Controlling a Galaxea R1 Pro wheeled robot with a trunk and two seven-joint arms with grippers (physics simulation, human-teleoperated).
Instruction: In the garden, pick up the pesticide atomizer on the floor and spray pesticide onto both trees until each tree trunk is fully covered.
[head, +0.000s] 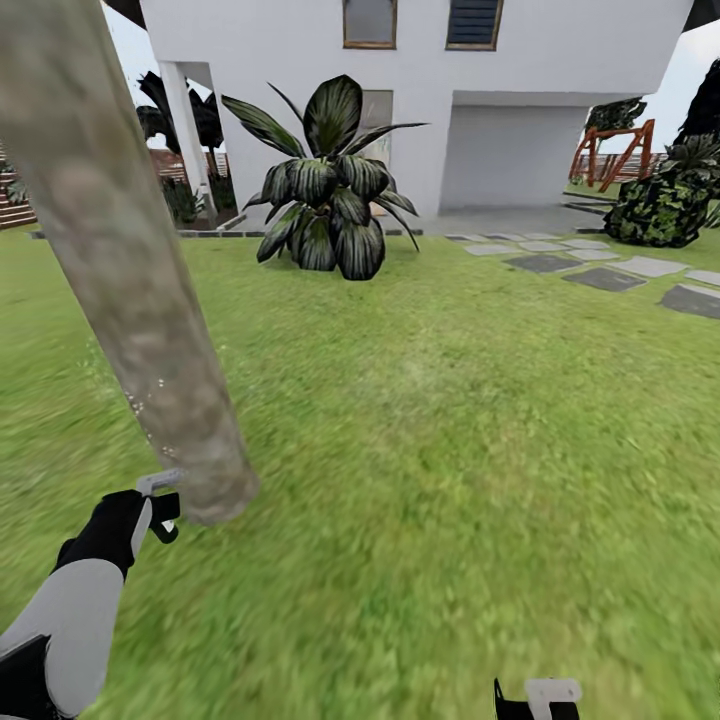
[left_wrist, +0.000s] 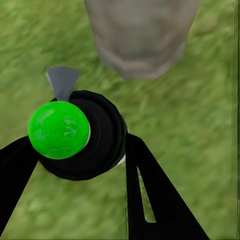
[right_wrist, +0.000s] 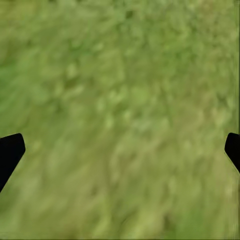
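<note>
One tree trunk (head: 120, 270) on lawn (head: 450, 420)

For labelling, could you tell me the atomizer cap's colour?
Bright green cap on a black body, clearest in the left wrist view.

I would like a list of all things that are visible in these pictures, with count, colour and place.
tree trunk: 1, mottled beige-grey, left foreground, leaning across the lawn
pesticide: few tiny white specks, on the trunk's lower left edge
atomizer: 1, black with green top and grey nozzle, between the left fingers, near the trunk's base
lawn: 1, green, all the ground
broad-leaf plant: 1, dark green, before the house
house: 1, white, background
stepping stones: several, grey, right
bush: 1, dark green, far right
left gripper: black, lower left, holding the atomizer
right gripper: black fingers, wide apart over grass
</note>
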